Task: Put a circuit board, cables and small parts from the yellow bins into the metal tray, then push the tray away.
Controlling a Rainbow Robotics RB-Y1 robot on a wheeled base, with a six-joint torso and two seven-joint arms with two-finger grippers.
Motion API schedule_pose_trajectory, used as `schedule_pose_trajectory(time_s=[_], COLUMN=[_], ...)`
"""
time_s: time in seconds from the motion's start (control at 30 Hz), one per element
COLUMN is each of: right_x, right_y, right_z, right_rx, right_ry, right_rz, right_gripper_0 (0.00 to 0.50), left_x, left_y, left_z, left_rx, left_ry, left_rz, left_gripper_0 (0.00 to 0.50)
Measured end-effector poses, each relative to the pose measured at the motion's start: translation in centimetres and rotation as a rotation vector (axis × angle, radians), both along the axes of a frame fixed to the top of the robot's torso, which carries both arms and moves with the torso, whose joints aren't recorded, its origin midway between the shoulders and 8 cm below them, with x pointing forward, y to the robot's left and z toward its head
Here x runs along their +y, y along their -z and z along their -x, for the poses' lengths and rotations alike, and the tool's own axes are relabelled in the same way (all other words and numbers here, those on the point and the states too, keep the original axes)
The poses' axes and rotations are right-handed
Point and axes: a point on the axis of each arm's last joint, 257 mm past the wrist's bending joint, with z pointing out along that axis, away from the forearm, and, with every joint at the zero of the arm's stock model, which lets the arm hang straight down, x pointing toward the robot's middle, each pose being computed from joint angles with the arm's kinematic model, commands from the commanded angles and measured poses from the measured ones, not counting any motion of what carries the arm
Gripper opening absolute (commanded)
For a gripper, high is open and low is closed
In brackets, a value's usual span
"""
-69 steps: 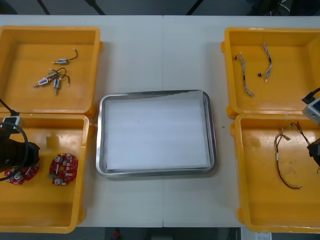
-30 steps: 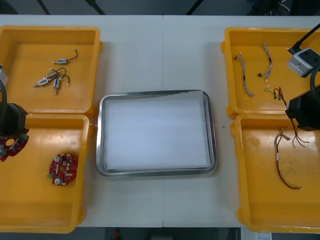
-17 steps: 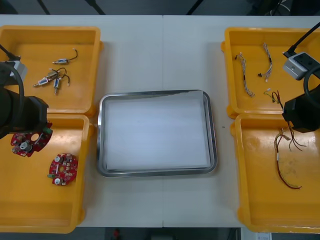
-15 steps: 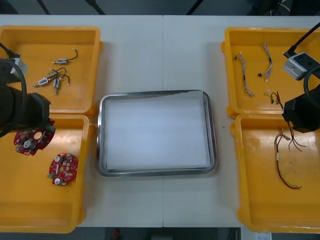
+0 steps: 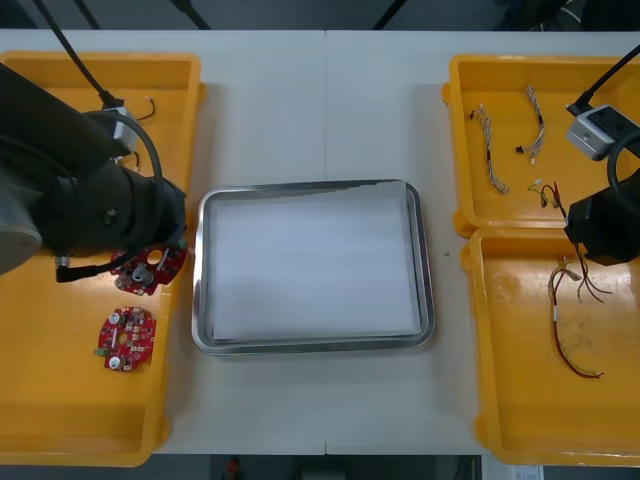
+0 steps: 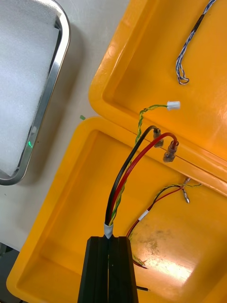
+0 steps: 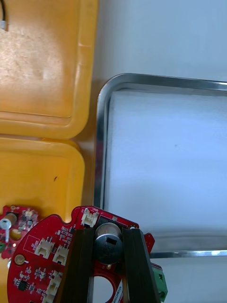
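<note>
**Board and cable held up on either side of the tray**

Left gripper (image 7: 109,244): fingers (image 7: 81,265) clamped on a round red board (image 7: 45,251), one finger on each side of the round metal piece near its edge. The held board hung over the inner wall of the left near bin (image 5: 80,420). The tray (image 7: 100,142), white inside with a shiny rim, lay just ahead of the fingertips and to one side, not touching the board. A second board (image 5: 126,338) lay flat on the floor of the same bin, near the fingers on the side away from the tray and apart from the held one.

Right gripper (image 6: 109,241): fingers pressed together, pinching the taped end of a cable (image 6: 127,175). Its black lead, red lead and thin yellow-green twisted pair ran out from the fingertips. Their ends reached over the wall between the right near bin (image 5: 520,400) and the right far bin (image 5: 600,75). A loose cable (image 6: 161,199) lay on the near bin's floor just beside the fingers. Blue-white cables (image 5: 488,150) lay in the far bin, well beyond the fingertips. The tray sat well off to the side of these fingers, across a strip of worktop (image 5: 320,100).
</note>
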Motion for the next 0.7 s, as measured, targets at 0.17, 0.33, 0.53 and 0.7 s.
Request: schedule_pose_trajectory(time_s=[0.17,0.33,0.53,0.7], right_x=[0.0,0.0,0.0,0.0], right_y=[0.0,0.0,0.0,0.0], right_z=[0.0,0.0,0.0,0.0], right_rx=[0.0,0.0,0.0,0.001], right_ry=[0.0,0.0,0.0,0.0], right_rz=[0.0,0.0,0.0,0.0], right_gripper_0=[0.0,0.0,0.0,0.0], left_x=[-2.1,-4.3,-6.4,-7.8], left_y=[2.2,4.7,6.6,8.6], left_z=[-0.3,0.0,-0.9,-1.8], left_rx=[-0.029,-0.033,-0.045,-0.043], left_ry=[0.004,0.028,0.011,0.009], left_rz=[-0.027,-0.057,-0.071,-0.074], left_gripper_0=[0.0,0.0,0.002,0.001])
